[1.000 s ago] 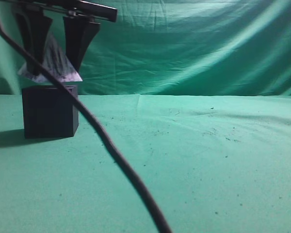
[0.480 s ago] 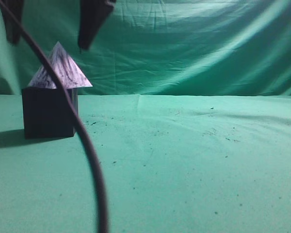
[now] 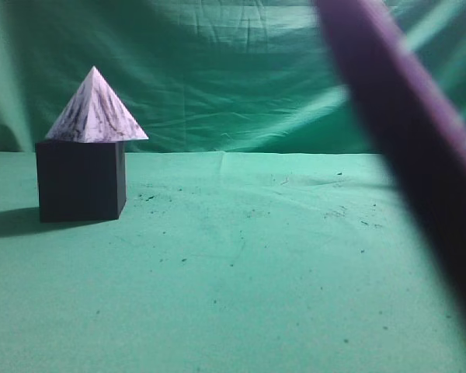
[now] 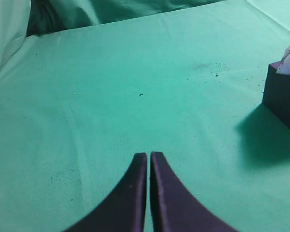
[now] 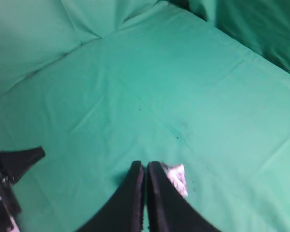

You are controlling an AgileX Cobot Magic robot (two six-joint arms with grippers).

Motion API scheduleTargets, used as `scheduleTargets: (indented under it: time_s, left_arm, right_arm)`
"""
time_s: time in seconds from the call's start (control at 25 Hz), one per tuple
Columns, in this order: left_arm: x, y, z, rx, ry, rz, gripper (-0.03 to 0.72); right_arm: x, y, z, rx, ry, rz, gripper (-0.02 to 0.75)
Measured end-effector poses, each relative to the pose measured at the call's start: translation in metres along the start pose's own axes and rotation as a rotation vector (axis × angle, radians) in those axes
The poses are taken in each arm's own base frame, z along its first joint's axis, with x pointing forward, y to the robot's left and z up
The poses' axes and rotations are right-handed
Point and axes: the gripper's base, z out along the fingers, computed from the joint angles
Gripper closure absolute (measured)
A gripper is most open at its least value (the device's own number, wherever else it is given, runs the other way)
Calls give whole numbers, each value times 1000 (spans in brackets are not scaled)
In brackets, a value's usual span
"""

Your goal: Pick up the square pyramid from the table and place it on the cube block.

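Gone from the exterior view since half a second ago: the dark finger tips that hung over the pyramid and the black cable that curved across the left foreground. New in their place, a thick, blurred dark bar [image 3: 408, 148] slants across the right side, close to the lens; cannot tell what it is.

Exterior view. Pyramid [image 3: 95, 109] sits upright on top of the cube [image 3: 79, 180], tip up, base resting on the cube's top face and overhanging slightly on the right. Cube stands at far left on the table [image 3: 279, 256]. Cube shadow falls left. Dark crumbs scattered over the cloth in mid-scene. Green cloth backdrop [image 3: 241, 70] hangs behind.

Left wrist view. Left gripper [image 4: 149, 162] at bottom centre, fingers pressed together with only a hairline gap, nothing between them. Bare cloth beneath and beyond. Cube at the right edge, partly cut off, with a sliver of pyramid on top, well apart from the gripper. Shadow on the near-left side of the cube.

Right wrist view. Right gripper [image 5: 145, 170] at bottom centre, fingers closed tip to tip, holding nothing. Pyramid shows as a small pale patch just right of the tips, below them. Dark arm part [image 5: 12, 166] at the lower left edge. Cloth creased.
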Motion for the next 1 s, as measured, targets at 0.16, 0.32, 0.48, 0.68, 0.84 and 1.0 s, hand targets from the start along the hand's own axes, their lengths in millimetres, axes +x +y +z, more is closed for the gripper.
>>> scheduleTargets:
  time_s: [0.16, 0.32, 0.48, 0.68, 0.84, 1.0]
  left_arm:
    - [0, 0, 0, 0, 0, 0, 688]
    - [0, 0, 0, 0, 0, 0, 688]
    - [0, 0, 0, 0, 0, 0, 688]
    - [0, 0, 0, 0, 0, 0, 688]
    - [0, 0, 0, 0, 0, 0, 688]
    - [0, 0, 0, 0, 0, 0, 688]
  right_arm:
    - [37, 0, -35, 8, 43, 1, 738]
    - [86, 0, -57, 10, 82, 5, 738]
    - [133, 0, -78, 10, 15, 7, 738]
    - [186, -1, -100, 9, -113, 7, 738]
    - [222, 0, -123, 4, -160, 4, 738]
    - [243, 0, -135, 8, -195, -47, 738]
